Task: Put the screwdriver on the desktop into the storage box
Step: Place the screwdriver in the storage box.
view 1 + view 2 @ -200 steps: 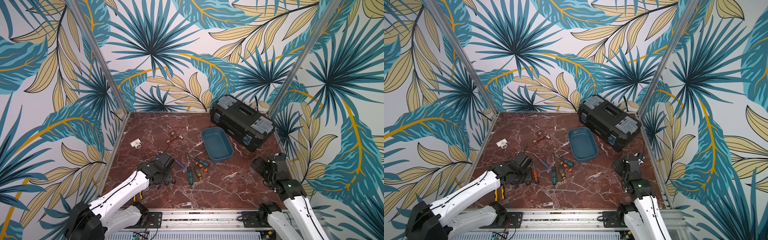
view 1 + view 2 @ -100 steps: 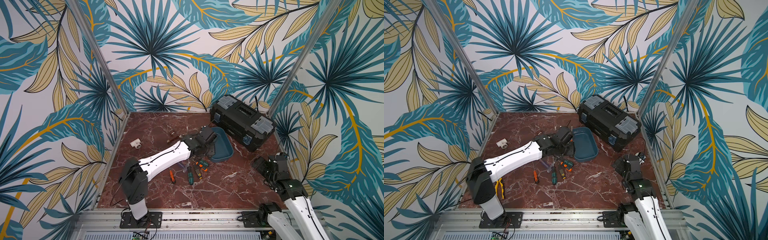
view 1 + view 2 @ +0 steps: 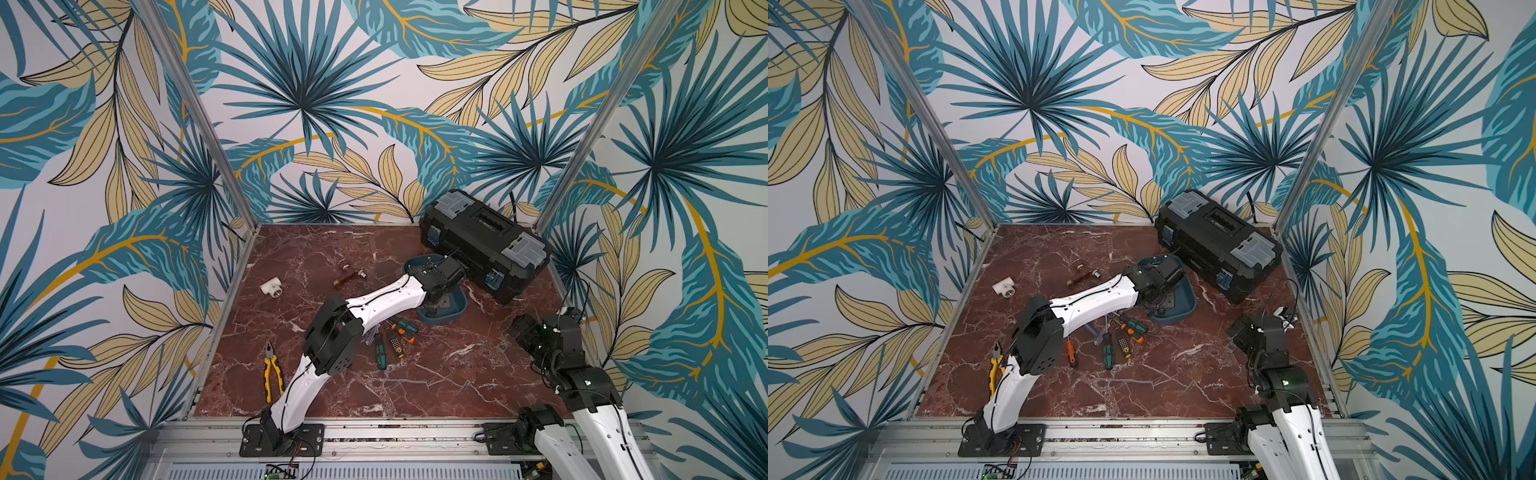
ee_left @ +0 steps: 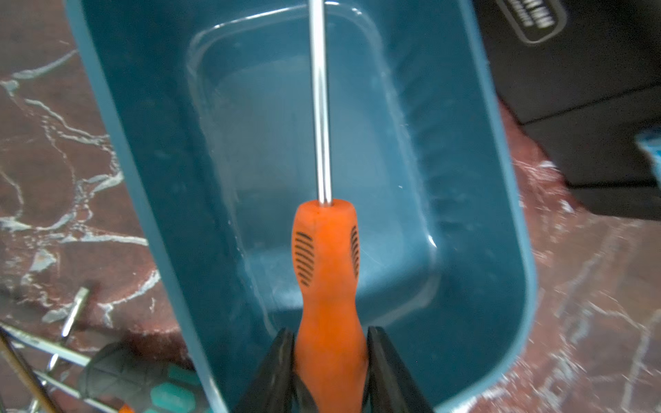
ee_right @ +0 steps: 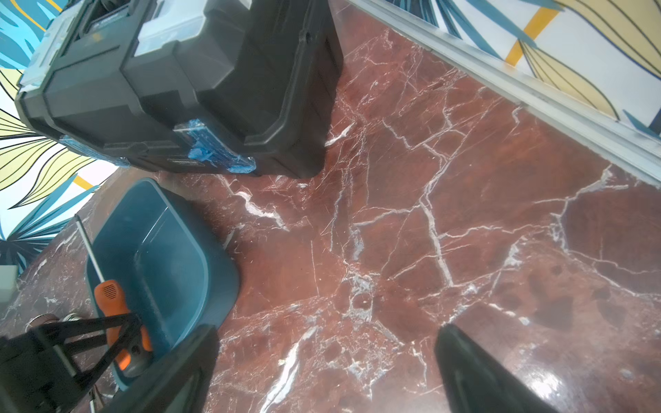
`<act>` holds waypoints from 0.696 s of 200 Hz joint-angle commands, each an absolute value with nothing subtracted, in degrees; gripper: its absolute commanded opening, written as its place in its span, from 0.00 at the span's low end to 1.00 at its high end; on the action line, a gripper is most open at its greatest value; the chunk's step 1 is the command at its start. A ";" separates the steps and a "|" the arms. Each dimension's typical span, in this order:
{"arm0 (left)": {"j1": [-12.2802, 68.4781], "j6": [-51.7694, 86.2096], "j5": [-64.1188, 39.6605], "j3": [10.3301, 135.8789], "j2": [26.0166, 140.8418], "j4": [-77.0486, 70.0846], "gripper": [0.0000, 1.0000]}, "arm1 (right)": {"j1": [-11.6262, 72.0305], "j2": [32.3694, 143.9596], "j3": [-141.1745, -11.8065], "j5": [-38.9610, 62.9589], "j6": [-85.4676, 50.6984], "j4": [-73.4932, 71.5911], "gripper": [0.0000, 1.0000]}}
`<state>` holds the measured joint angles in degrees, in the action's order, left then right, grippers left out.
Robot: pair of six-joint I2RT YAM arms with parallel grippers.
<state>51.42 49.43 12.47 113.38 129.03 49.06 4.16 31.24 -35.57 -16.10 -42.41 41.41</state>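
The left gripper [image 4: 329, 334] is closed on the orange handle of the screwdriver [image 4: 327, 257], whose metal shaft points forward from it. The storage box [image 4: 143, 143] lies directly below it on the counter [image 4: 53, 150]. The right gripper [image 5: 329, 330] stands wide open above the counter, holding nothing.

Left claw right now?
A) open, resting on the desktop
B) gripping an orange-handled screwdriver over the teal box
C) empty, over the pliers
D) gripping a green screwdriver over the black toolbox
B: in the left wrist view the left claw pinches the orange screwdriver by its handle, with the shaft reaching out over the inside of the storage box.
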 commanded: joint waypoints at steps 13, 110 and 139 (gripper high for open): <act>50.89 51.02 16.05 118.99 131.84 52.10 0.18 | 4.13 30.41 -35.82 -17.56 -41.89 43.58 1.00; 49.85 53.00 13.12 118.30 132.96 49.79 0.52 | 4.13 30.02 -39.26 -20.70 -35.73 42.49 1.00; 49.31 50.44 13.30 119.60 130.13 48.55 0.60 | 4.15 30.53 -39.55 -16.84 -35.07 38.83 1.00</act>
<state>50.06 52.49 12.88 116.31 133.64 49.84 4.16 30.41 -38.74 -19.16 -36.97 41.85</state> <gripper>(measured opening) 0.596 0.994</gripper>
